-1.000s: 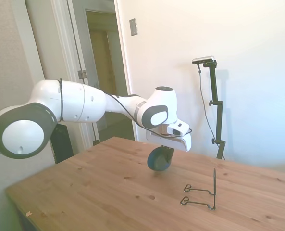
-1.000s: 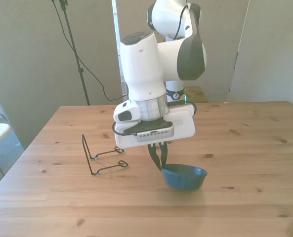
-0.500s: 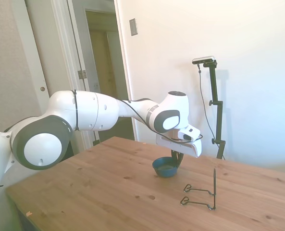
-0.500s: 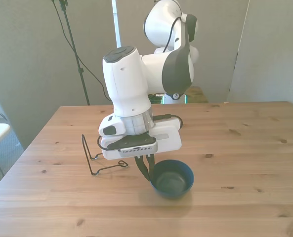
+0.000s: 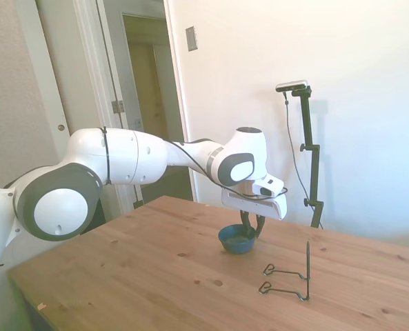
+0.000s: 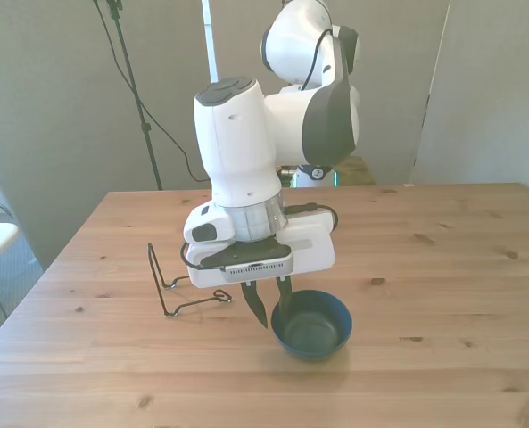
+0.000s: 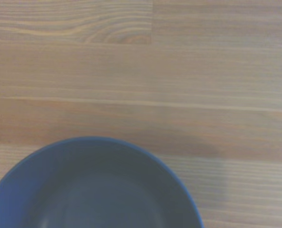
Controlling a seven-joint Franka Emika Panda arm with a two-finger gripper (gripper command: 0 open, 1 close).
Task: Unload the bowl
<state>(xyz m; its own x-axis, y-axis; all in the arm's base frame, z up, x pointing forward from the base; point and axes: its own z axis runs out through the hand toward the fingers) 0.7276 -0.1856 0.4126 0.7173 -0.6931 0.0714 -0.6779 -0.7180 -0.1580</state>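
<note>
We judge the task as nearly finished. The bowl (image 6: 311, 324) stands upright on the wooden counter (image 6: 442, 267), its opening to the ceiling, and it is outside the thin black wire rack (image 6: 182, 283). In the front view the rack is at about 9 o'clock from the bowl, near it but not touching. In the side view the bowl (image 5: 236, 238) also sits flat on the counter (image 5: 156, 269), with the rack (image 5: 292, 278) apart from it.

The claw (image 6: 268, 308) is spread open and grips nothing. We see two dark fingers pointing down with a clear gap between them. One finger (image 6: 257, 310) hangs outside the bowl at its 9 o'clock side, and the other is at the rim; whether it touches the rim we cannot tell. So the claw straddles the bowl's wall on the rack side, low and close over it. In the side view the claw (image 5: 251, 227) is directly at the bowl's edge, under the white wrist block.

The wrist view shows a part of the bowl (image 7: 93, 190), dark blue rim with a lighter inside, and bare counter (image 7: 179, 71) around it.

What is left, in our opinion, is only to lift the arm straight up and away, without catching the rim and tipping the bowl.
</note>
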